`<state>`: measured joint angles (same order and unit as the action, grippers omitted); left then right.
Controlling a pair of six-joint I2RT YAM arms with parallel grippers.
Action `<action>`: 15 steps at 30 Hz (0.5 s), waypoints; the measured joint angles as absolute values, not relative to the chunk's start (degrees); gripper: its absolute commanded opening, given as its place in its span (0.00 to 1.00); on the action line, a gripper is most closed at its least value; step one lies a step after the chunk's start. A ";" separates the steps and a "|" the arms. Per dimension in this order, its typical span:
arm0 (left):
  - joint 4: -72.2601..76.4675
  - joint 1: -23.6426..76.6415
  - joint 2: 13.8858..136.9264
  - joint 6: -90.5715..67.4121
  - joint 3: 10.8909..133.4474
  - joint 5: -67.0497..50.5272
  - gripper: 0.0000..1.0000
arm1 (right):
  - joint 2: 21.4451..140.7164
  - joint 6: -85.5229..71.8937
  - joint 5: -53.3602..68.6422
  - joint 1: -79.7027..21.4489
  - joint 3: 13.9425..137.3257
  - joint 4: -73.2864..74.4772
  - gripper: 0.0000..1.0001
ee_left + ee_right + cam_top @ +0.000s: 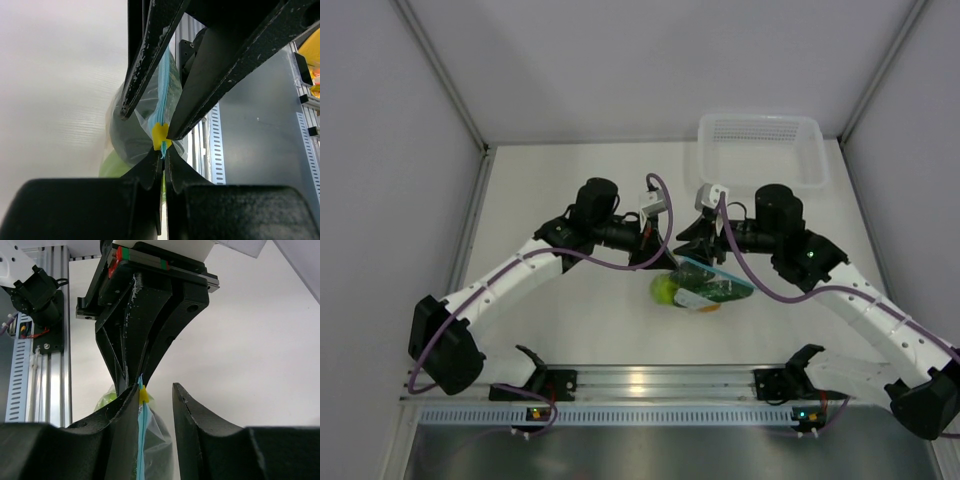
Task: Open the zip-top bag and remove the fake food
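The zip-top bag (715,285) hangs between my two grippers, its light blue zip strip (165,75) uppermost, with a yellow slider (160,134) on it. My left gripper (163,150) is shut on the end of the strip, right beside the slider. My right gripper (155,387) is open and straddles the strip (141,440), which lies against its left finger (122,425). Inside the bag I see the lime-green ball (666,290) and a dark green piece (722,292). An orange piece shows at the bottom of the bag.
The white mesh basket (760,150) stands at the back right of the table. The aluminium rail (640,385) with the arm bases runs along the near edge. White walls close off the left, right and back.
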<state>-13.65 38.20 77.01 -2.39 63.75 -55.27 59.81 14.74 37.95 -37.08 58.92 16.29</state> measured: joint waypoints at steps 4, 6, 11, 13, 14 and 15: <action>-13.78 38.20 76.97 -2.39 63.75 -55.27 0.00 | 60.14 14.90 39.20 -37.08 58.92 16.23 0.34; -13.78 38.20 76.97 -2.39 63.75 -55.33 0.00 | 60.20 14.92 39.59 -37.08 58.92 16.12 0.34; -13.76 38.20 76.97 -2.37 63.75 -55.70 0.00 | 60.20 14.90 41.10 -37.08 58.87 16.08 0.33; -13.76 38.20 76.97 -2.39 63.75 -55.81 0.00 | 60.29 14.90 41.56 -37.08 58.87 16.10 0.32; -13.76 38.20 76.95 -2.39 63.75 -55.86 0.00 | 60.42 14.92 41.74 -37.08 58.87 16.12 0.31; -13.76 38.20 76.86 -2.39 63.75 -55.86 0.00 | 60.53 14.96 41.89 -37.08 58.87 16.16 0.29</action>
<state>-13.76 38.20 76.86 -2.39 63.75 -55.86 60.53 14.96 41.89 -37.08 58.87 16.16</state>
